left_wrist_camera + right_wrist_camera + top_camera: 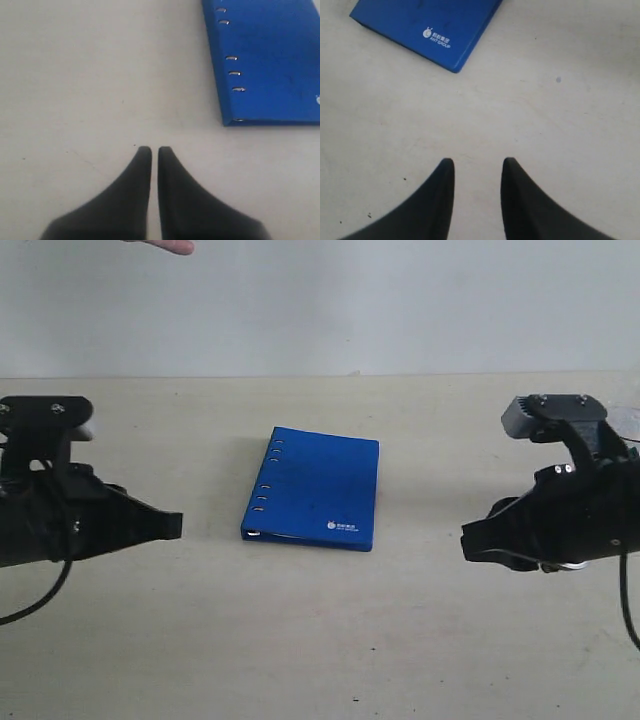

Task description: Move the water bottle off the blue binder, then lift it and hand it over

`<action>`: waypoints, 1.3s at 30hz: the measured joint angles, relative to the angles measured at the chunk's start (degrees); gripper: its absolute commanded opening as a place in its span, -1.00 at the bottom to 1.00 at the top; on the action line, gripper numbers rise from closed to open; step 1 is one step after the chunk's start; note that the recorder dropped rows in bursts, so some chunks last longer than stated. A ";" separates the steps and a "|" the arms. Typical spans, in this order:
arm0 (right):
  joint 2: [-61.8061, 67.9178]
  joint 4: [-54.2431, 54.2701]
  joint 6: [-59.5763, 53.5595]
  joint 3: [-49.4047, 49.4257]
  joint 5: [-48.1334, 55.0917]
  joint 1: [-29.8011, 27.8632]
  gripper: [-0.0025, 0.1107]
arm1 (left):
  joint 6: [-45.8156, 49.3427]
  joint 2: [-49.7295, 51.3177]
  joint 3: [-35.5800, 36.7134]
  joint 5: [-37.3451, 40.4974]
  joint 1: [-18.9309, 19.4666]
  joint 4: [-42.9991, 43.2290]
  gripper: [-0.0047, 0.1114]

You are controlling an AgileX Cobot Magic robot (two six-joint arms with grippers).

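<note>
Though apart from left end effector and right end effector, blue binder between

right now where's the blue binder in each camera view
exterior view: blue binder flat on the table, mid-picture
left wrist view: blue binder ahead of the left fingers, off to one side, slotted edge nearest, partly cut off
right wrist view: blue binder ahead of the right fingers, logo corner showing
shared landmark: white logo, clear in exterior and right wrist views
</note>
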 measured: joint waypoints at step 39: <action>38.74 25.90 -11.41 -30.35 9.72 0.00 -0.13 | -4.60 25.92 -26.27 8.76 3.08 6.63 0.04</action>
